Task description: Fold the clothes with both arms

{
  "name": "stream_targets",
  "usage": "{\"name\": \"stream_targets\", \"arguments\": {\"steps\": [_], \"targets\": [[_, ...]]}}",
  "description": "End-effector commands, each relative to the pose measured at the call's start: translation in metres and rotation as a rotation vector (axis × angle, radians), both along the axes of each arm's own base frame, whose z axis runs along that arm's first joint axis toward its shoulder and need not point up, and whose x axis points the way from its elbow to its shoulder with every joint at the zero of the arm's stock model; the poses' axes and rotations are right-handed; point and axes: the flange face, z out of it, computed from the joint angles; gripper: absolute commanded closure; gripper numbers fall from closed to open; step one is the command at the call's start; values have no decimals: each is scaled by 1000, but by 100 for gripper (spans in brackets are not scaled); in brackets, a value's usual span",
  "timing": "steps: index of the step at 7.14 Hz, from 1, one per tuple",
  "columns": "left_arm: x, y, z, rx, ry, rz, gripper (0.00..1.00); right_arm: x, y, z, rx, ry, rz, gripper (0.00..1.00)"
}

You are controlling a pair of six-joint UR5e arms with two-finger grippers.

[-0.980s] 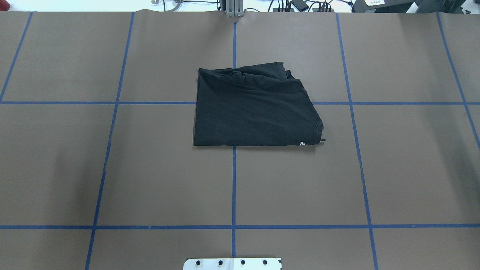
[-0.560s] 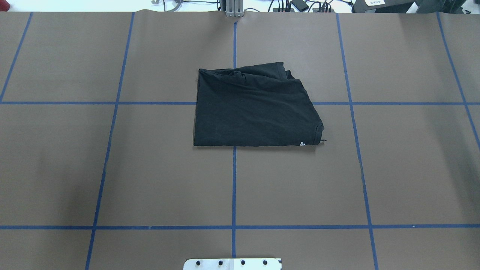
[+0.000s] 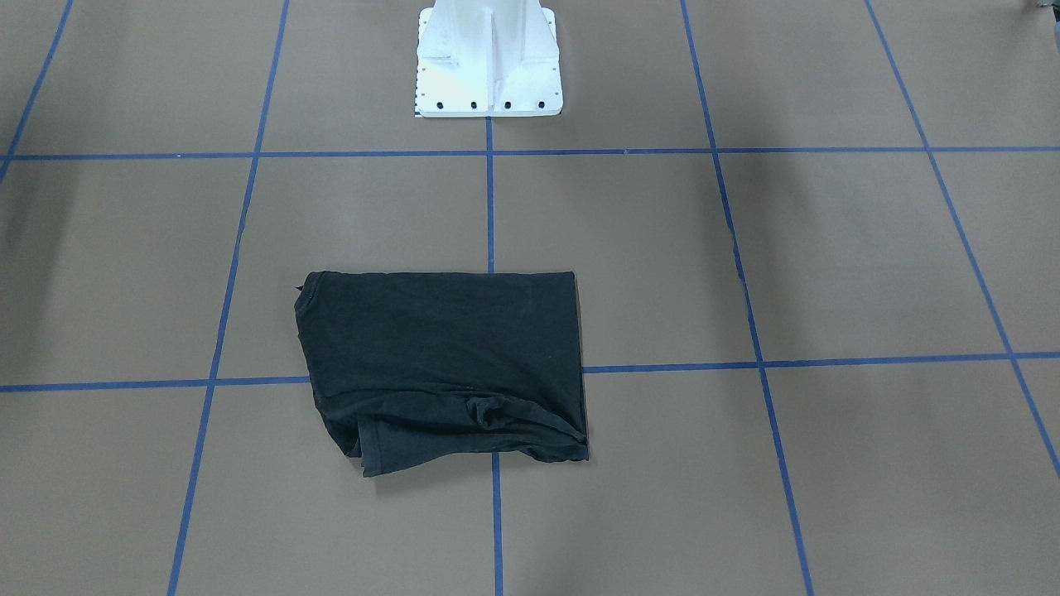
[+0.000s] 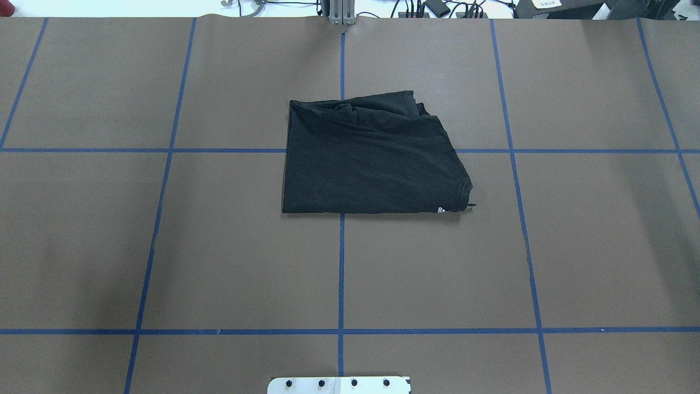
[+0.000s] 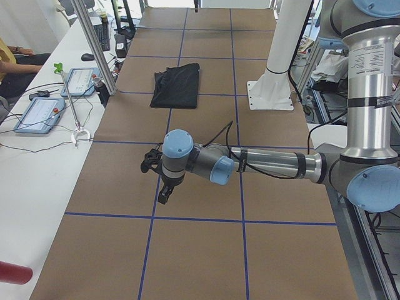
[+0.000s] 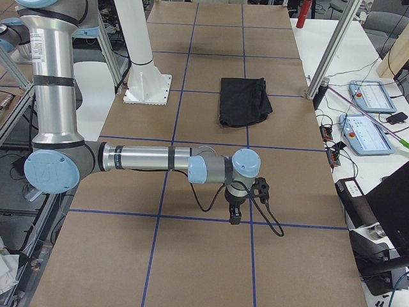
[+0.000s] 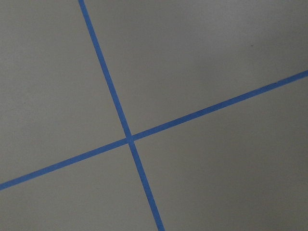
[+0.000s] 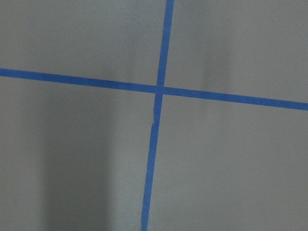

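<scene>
Shirt [image 4: 372,158]: folded small, one edge bumpy.
Hands: left hand [image 5: 164,192] and right hand [image 6: 234,214] far off; cannot tell if spread.
Left to do: likely nothing.

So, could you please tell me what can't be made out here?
T-shirt logo: hidden by the folds in the overhead and front views; only a white speck shows.
Left claw: side view only; open or shut unclear.
Right claw: same.
Wrist views: only the taped table.

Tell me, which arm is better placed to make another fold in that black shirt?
Right, but only slightly. The left claw and right claw both hang far from the T-shirt, yet more of it lies on the robot's right of the centre tape line.
</scene>
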Motion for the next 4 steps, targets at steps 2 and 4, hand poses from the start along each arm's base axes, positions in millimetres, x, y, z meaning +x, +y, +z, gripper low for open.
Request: {"name": "stream_targets", "arguments": {"steps": [2, 4], "targets": [[-3, 1, -9, 1, 24, -7, 0, 3, 1, -8, 8, 3, 2, 0], [-5, 4, -14, 13, 20, -11, 0, 3, 1, -8, 6, 2, 4, 0]]}}
